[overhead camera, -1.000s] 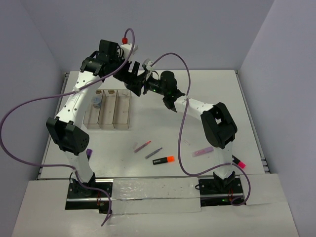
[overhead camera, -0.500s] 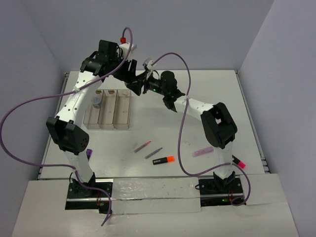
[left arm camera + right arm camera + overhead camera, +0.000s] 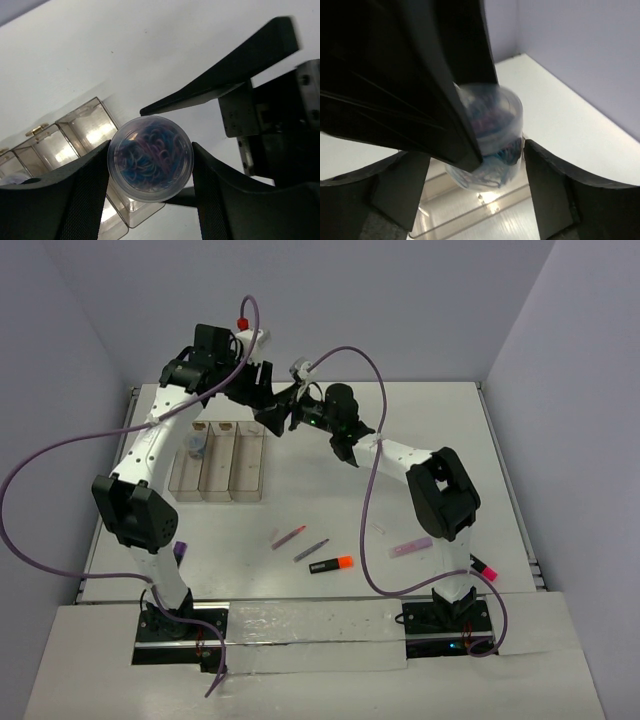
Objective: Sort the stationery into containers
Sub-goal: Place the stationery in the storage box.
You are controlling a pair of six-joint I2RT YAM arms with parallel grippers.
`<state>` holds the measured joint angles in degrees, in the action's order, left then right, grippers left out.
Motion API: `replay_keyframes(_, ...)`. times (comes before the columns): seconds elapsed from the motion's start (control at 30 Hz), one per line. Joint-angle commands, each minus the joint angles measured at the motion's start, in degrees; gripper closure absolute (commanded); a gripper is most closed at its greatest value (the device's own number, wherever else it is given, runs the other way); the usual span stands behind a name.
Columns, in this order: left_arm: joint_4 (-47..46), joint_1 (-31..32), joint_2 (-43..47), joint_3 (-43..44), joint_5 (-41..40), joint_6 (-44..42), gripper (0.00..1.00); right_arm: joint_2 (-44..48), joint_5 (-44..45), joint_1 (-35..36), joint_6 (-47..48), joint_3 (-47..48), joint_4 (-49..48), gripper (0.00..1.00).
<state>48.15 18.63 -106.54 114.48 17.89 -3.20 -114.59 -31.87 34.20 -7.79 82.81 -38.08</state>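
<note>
Clear tub (image 3: 150,158): held blue-pink loops, pinched by the left gripper (image 3: 150,149).
Right gripper (image 3: 476,152): stood spread wide — straddling it, above the tray (image 3: 80,131).

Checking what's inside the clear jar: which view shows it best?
Left wrist: the jar faces the lens, coloured clips plain inside. Right wrist shows it blurred, half hidden by a black finger; top view, too small.

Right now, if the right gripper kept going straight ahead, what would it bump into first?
The little clear round jar of coloured clips. It sits between the fingers of the right gripper, pinched by the left gripper. Depth is hard to judge, but nothing else looks nearer.
</note>
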Motion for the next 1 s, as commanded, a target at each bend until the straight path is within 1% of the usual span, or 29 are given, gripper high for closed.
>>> replay_keyframes(0.0, -3.45, -2.38, 0.8, -3.82, 2.75, 2.49, 1.0, 3.7, -2.06, 0.26, 0.58, 1.31, -8.12, 0.03)
replay_keyframes(0.03, -4.38, -2.79, 1.22, -4.68, 1.99, 2.4, 1.0, 3.82, -2.21, 0.21, 0.75, 1.38, -7.45, 0.0)
replay_keyframes(0.17, -6.5, -5.94, 2.13, -7.27, -0.74, 2.41, 1.0, 4.82, -3.46, -0.09, 2.78, 1.28, -4.28, 0.0)
replay_keyframes(0.23, -6.75, -9.12, 2.42, -8.96, -0.86, 2.67, 1.0, 5.86, -3.59, -0.13, 3.21, -0.19, -3.82, 0.0)
replay_keyframes(0.3, -7.31, -10.72, 3.74, -11.17, -3.45, 2.67, 1.0, 7.1, -3.53, -0.2, 3.75, -2.37, -3.54, 0.0)
replay_keyframes(0.43, -9.51, -15.02, 8.5, -19.28, -7.0, 2.67, 1.0, 11.43, -1.9, -0.27, 5.39, -6.81, -3.32, 0.0)
replay_keyframes(0.53, -11.0, -18.0, 11.59, -27.73, -9.84, 2.75, 1.0, 15.88, 1.33, -0.26, 5.99, -12.21, -3.32, 0.0)
replay_keyframes(0.67, -13.8, -20.28, 13.87, -33.98, -11.99, 3.47, 1.0, 19.1, 3.77, -0.53, 6.67, -16.38, -3.32, 0.0)
replay_keyframes(0.7, -14.4, -20.57, 14.19, -34.78, -12.45, 5.17, 1.0, 19.52, 4.06, -0.81, 6.68, -17.1, -3.32, 0.0)
replay_keyframes(0.77, -16.16, -21.15, 14.17, -36.52, -13.53, 5.88, 1.0, 20.17, 4.6, -1.72, 5.65, -18.35, -3.32, 0.0)
replay_keyframes(0.9, -18.53, -22.06, 13.19, -38.62, -15.67, 5.73, 1.0, 20.77, 4.68, -3.79, 2.97, -19.21, -2.61, 0.0)
replay_keyframes(0.97, -19.89, -22.19, 12.87, -40.15, -16.84, 5.43, 1.0, 21.94, 5.64, -4.06, 3.45, -20.32, -2.53, 0.0)
